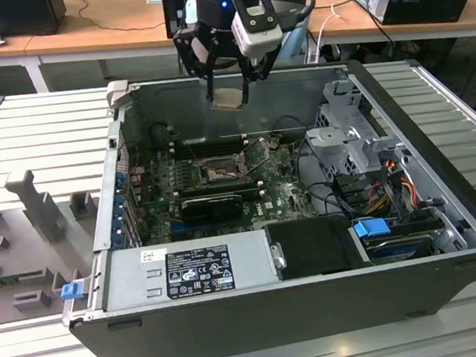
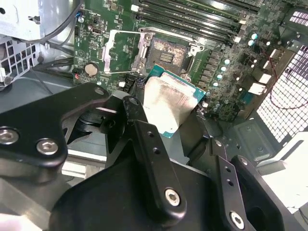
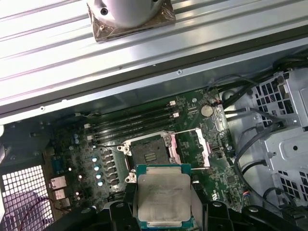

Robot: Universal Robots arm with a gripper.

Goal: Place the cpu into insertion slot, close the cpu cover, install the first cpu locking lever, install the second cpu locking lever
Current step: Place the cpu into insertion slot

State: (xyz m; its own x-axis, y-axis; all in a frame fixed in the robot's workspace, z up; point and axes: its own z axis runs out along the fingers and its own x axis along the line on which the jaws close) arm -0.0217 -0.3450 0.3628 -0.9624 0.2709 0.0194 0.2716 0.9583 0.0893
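Observation:
My gripper [image 1: 228,93] hangs above the open computer case, over its back wall, shut on the cpu [image 1: 229,98]. The cpu [image 2: 168,103] is a pale silver square on a green-edged base, held by its sides between the black fingers [image 2: 144,139]. Below and ahead lies the insertion slot [image 2: 168,53], a dark square socket on the green board, uncovered. The cpu cover [image 2: 122,50] stands swung open beside it. In the first wrist view the cpu [image 3: 162,197] sits just short of the insertion slot [image 3: 149,154], with the cpu cover [image 3: 190,147] to one side.
A long black ribbed block [image 1: 211,206] lies in front of the socket. Memory slots [image 3: 134,120] run behind it. A metal drive cage [image 1: 348,134] with cables fills the exterior view's right. The power supply [image 1: 192,271] sits at the front. The case walls [image 1: 237,77] ring the board.

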